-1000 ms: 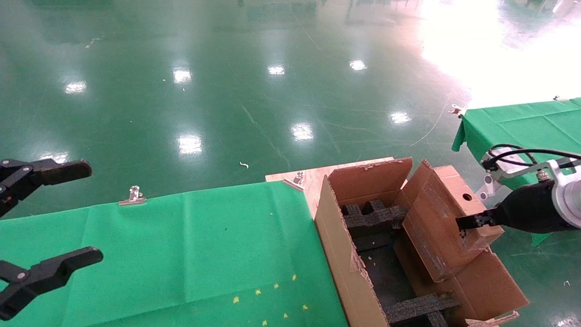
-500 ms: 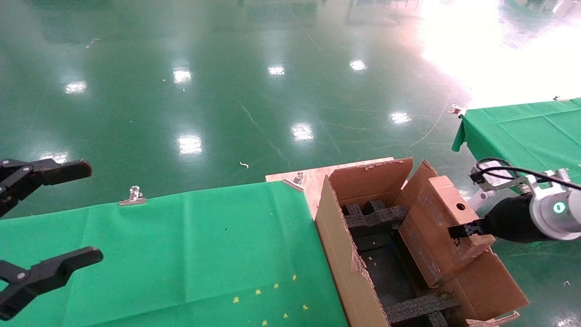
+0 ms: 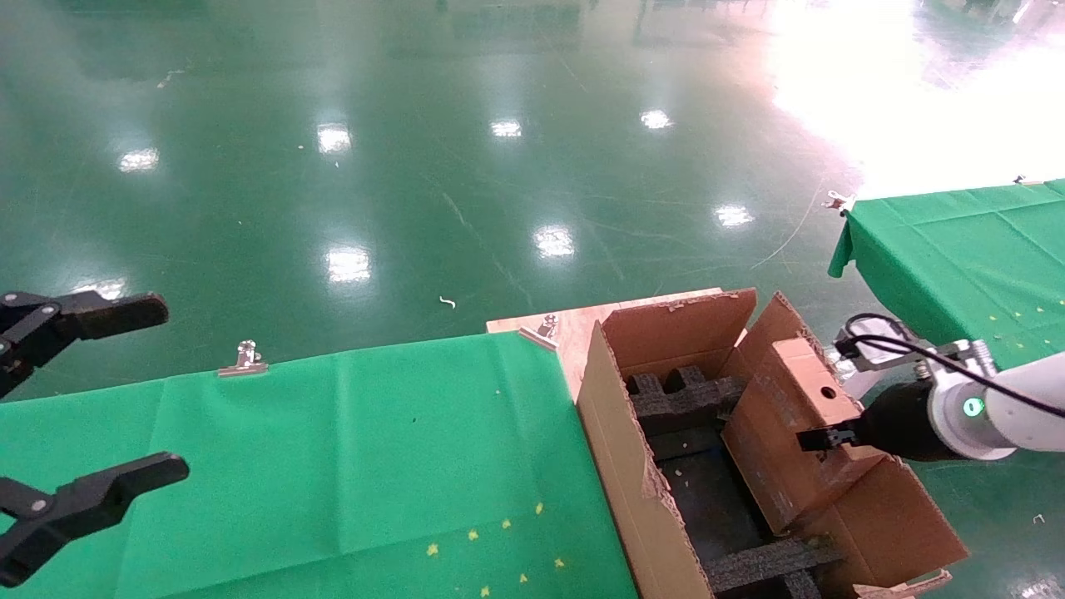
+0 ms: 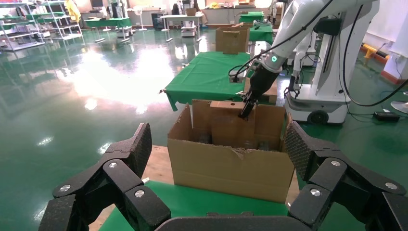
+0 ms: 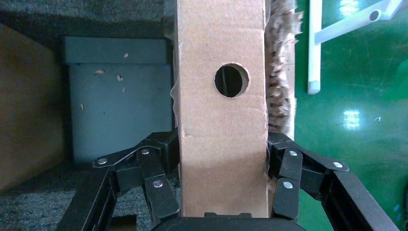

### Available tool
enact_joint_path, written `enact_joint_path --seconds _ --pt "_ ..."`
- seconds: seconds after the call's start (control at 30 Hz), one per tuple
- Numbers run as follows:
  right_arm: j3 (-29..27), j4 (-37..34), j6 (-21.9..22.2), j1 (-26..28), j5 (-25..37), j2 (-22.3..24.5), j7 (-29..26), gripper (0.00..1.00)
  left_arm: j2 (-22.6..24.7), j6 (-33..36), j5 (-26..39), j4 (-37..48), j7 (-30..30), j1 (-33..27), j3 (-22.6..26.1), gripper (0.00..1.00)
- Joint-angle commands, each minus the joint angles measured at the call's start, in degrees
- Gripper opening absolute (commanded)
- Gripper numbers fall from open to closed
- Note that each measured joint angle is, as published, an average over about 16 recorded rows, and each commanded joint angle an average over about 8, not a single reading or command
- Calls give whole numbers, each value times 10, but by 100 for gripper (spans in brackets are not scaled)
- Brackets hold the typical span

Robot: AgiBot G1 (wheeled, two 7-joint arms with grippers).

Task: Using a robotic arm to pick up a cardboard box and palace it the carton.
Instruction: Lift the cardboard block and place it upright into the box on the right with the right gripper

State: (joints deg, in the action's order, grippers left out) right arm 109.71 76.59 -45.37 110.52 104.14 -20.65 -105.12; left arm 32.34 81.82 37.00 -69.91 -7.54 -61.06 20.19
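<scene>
Cardboard box (image 3: 790, 433): clamped in my right tool (image 3: 824, 437), lowered over the last second, now tilted partway inside the carton (image 3: 620, 441), release pending; left tool (image 3: 83, 416) wide, idle.

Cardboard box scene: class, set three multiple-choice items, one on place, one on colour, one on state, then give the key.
1. Where is the cardboard box?
A. on the floor
B. partly inside the carton
C. on the green cloth

2. What colour are the carton's foam inserts?
A. white
B. black
C. yellow

3. How is the right gripper?
A. open and empty
B. out of view
C. shut on the box

Key: B, its lower end sits between the carton's walls; B, dark foam shows inside; C, the jaws press both sides of the box.
</scene>
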Motion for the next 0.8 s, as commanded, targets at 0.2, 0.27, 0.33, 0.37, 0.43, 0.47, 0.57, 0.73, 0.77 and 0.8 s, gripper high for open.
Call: enact_joint_path --seconds 0.2,0.27,0.33,0.37,0.43,0.47,0.57,0.73,0.77,0.8 --pt "10 -10 27 -29 13 -18 -20 0 0 0 0 0 0 0 0 100" --pt "13 -17 34 -38 15 -24 -24 0 0 0 0 0 0 0 0 100" --pt "15 -25 41 -47 16 -31 -28 0 0 0 0 0 0 0 0 100" --pt "17 -30 44 -51 16 -35 -30 0 0 0 0 0 0 0 0 100" --pt "19 -40 51 -60 14 -42 -32 0 0 0 0 0 0 0 0 100" --pt "19 -46 54 -64 13 -46 -32 0 0 0 0 0 0 0 0 100" --pt "22 -63 64 -77 6 -57 -30 0 0 0 0 0 0 0 0 100" --pt "24 -94 78 -97 -11 -76 -18 0 0 0 0 0 0 0 0 100" --pt "24 -100 80 -101 -15 -80 -15 0 0 0 0 0 0 0 0 100" --pt "24 -106 82 -104 -20 -84 -12 0 0 0 0 0 0 0 0 100"
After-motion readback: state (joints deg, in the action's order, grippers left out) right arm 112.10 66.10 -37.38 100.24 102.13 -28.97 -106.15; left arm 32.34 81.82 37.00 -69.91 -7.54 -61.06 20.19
